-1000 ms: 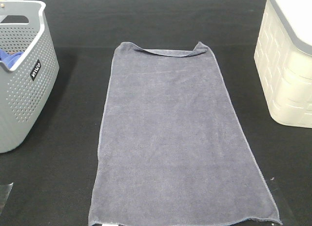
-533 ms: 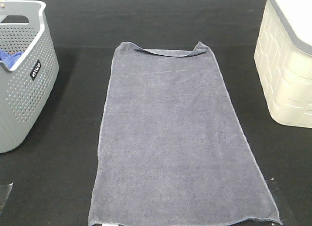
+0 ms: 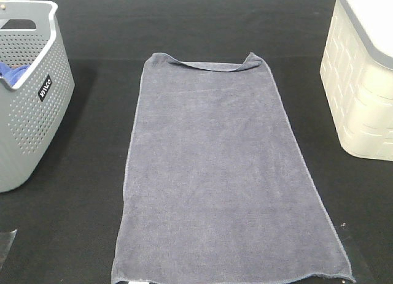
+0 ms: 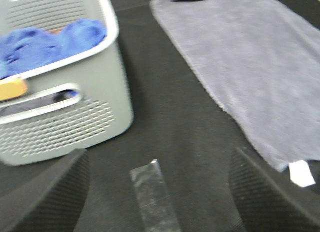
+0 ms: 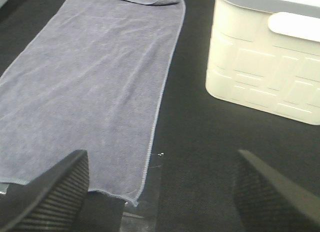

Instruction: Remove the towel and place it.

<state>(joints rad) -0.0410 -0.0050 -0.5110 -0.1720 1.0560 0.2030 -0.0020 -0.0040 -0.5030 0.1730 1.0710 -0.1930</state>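
Observation:
The slate grey-purple towel (image 3: 215, 167) lies spread flat on the black table, its far edge folded over a little. It also shows in the left wrist view (image 4: 250, 66) with its small white tag (image 4: 302, 173), and in the right wrist view (image 5: 90, 86). My left gripper (image 4: 157, 192) is open and empty over bare table between the grey basket and the towel. My right gripper (image 5: 160, 192) is open and empty, above the table by the towel's near right corner. Neither gripper shows in the high view.
A grey perforated basket (image 3: 31, 112) stands at the left, holding a bright blue cloth bundle (image 4: 45, 41). A cream bin with a grey lid (image 3: 362, 75) stands at the right. A strip of clear tape (image 4: 152, 194) lies on the table.

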